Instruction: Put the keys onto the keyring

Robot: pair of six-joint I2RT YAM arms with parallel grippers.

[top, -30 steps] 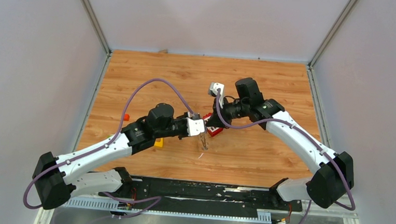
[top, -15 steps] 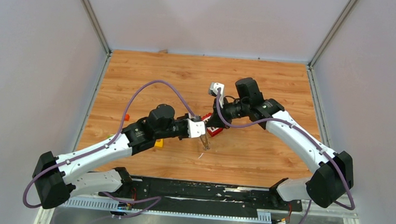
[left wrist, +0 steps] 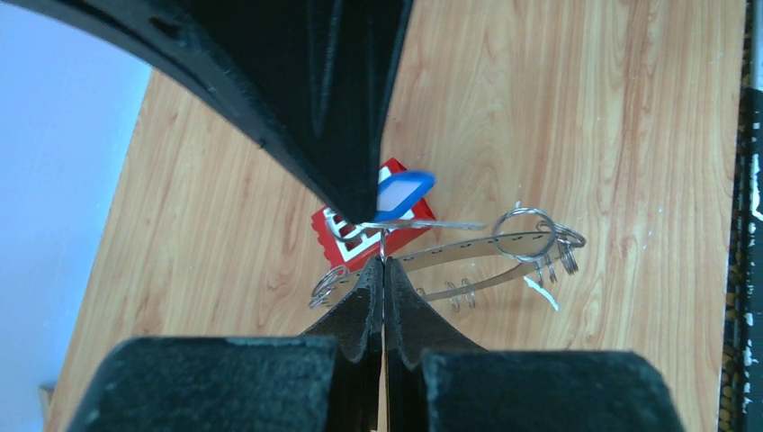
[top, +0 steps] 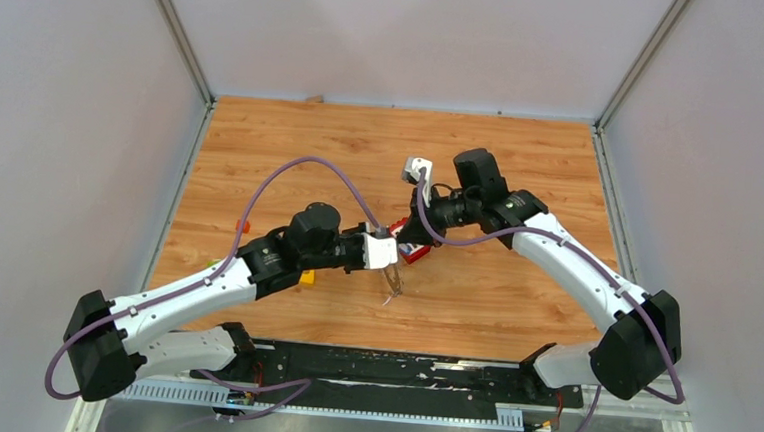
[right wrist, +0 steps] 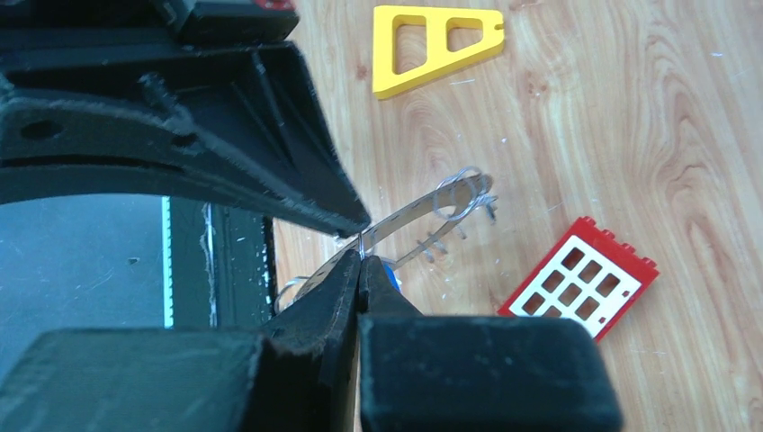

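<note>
Currently threading: left gripper (left wrist: 384,270) clenched on keyring (left wrist: 468,245), right gripper (right wrist: 361,265) apparently pinching blue key (left wrist: 405,192) against it. Next needs key's hole worked onto the wire end.

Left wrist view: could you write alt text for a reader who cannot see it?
The shut left gripper, at the bottom, pinches thin wire of the keyring, tip to tip with the right gripper reaching from above. A blue-headed key sits by their tips, near a red block on the table.
</note>
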